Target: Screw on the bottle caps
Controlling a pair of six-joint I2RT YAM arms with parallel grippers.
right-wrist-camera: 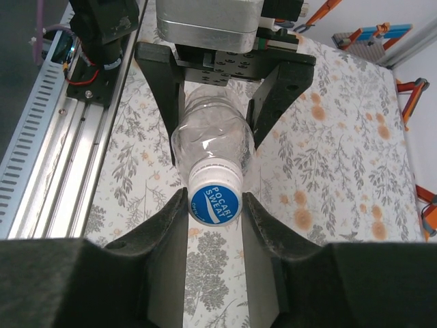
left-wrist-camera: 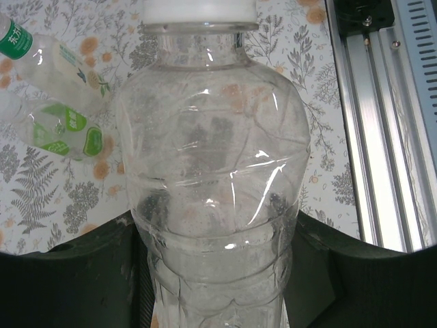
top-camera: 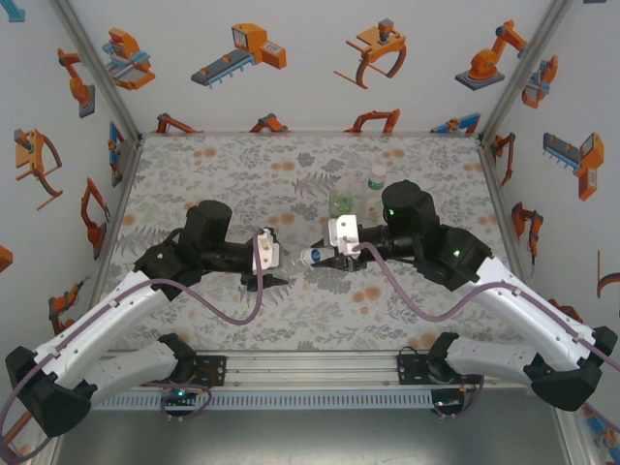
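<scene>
left jaws gripped the clear bottle point(left-wrist-camera: 218, 171) round its body, tilted cap end up near mid-worktop point(top-camera: 194, 174), likely to stop it spinning. right jaws pinched shut on the blue cap point(right-wrist-camera: 215, 199) at its neck, seemingly placed to twist. two other bottles point(top-camera: 341, 201) stood toward the far edge.

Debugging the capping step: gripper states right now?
Left gripper: closed on the clear bottle.
Right gripper: closed on the blue cap.

Fern-and-flower patterned tabletop point(top-camera: 320, 325), aluminium rail point(top-camera: 310, 368) at its near edge, walls point(top-camera: 310, 97) with orange robot pictures
</scene>
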